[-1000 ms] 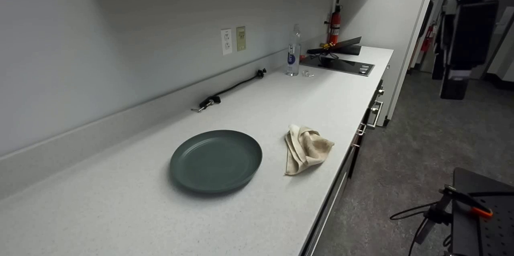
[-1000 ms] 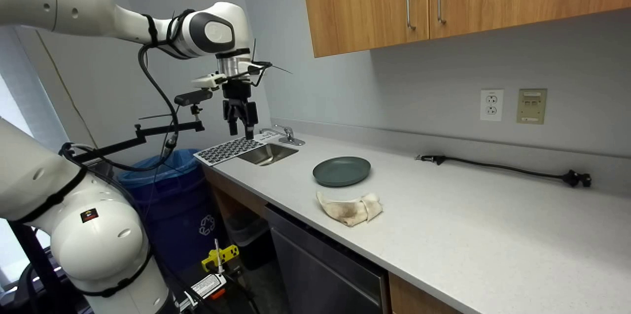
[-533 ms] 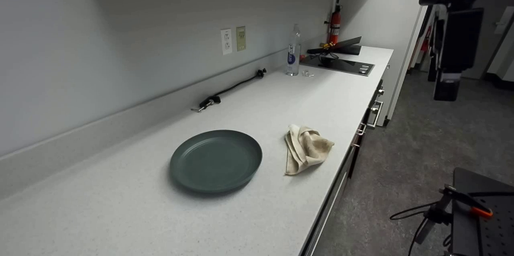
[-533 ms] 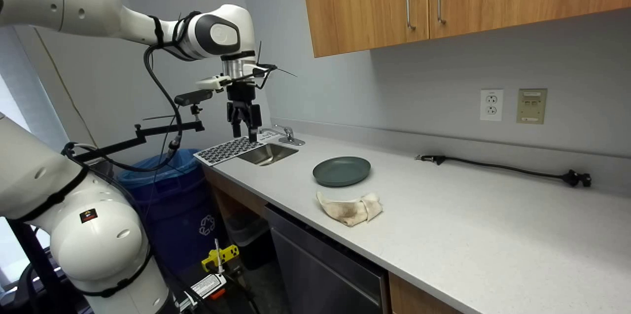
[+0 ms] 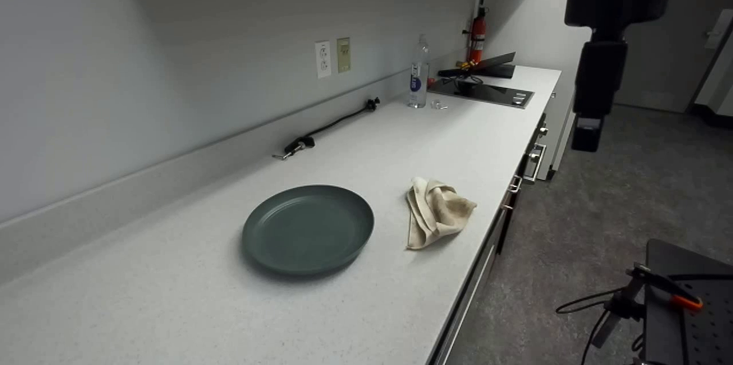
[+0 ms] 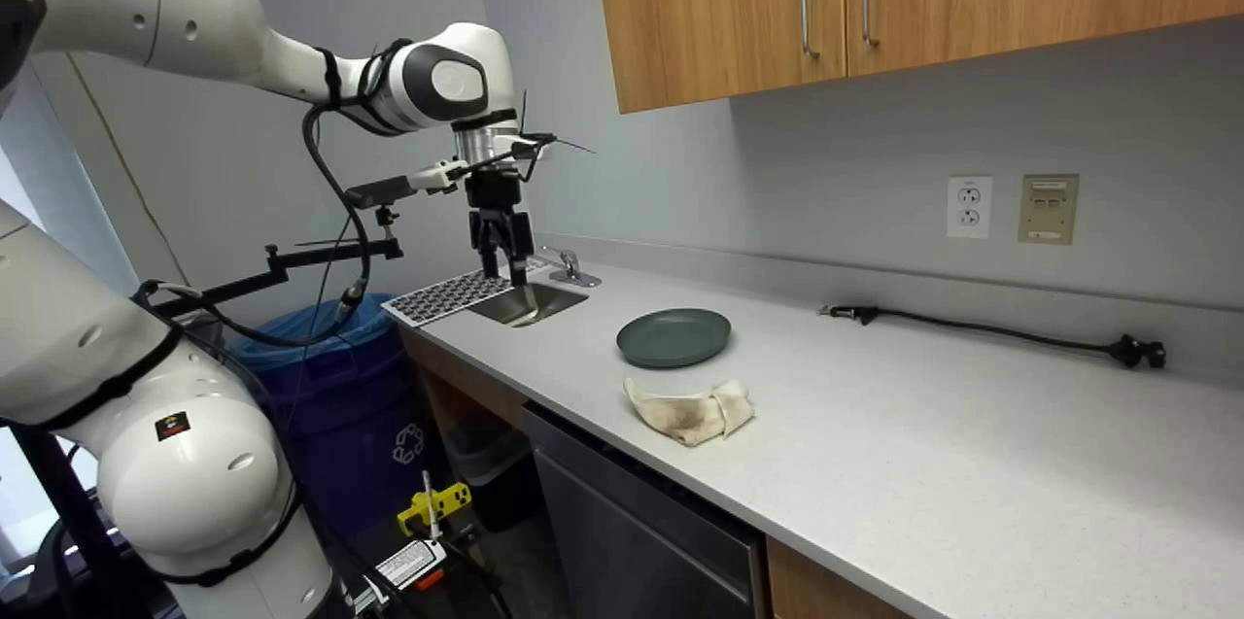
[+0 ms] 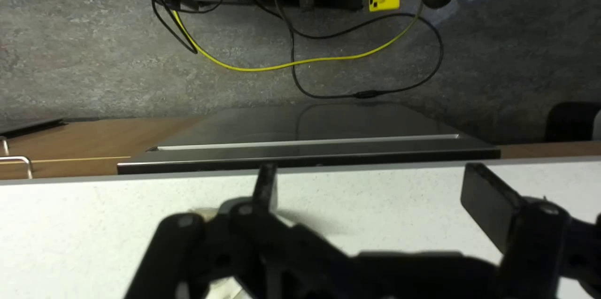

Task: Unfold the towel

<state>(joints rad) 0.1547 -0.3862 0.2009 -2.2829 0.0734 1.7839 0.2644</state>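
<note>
In an exterior view the white arm (image 6: 209,21) reaches from the left and bends down at the wrist, its black gripper (image 6: 504,276) hanging in mid-air, fingers (image 6: 522,235) parted. The beige towel (image 6: 688,413), stained, lies folded on the speckled counter (image 6: 923,464), nearer than the green plate (image 6: 673,339). In an exterior view the gripper (image 5: 587,134) hangs at the right; the towel (image 5: 441,213), rumpled in layers, lies apart, right of the smooth round plate (image 5: 309,230). In the wrist view the fingers (image 7: 488,207) stand wide apart, the left one hiding much of the towel.
</note>
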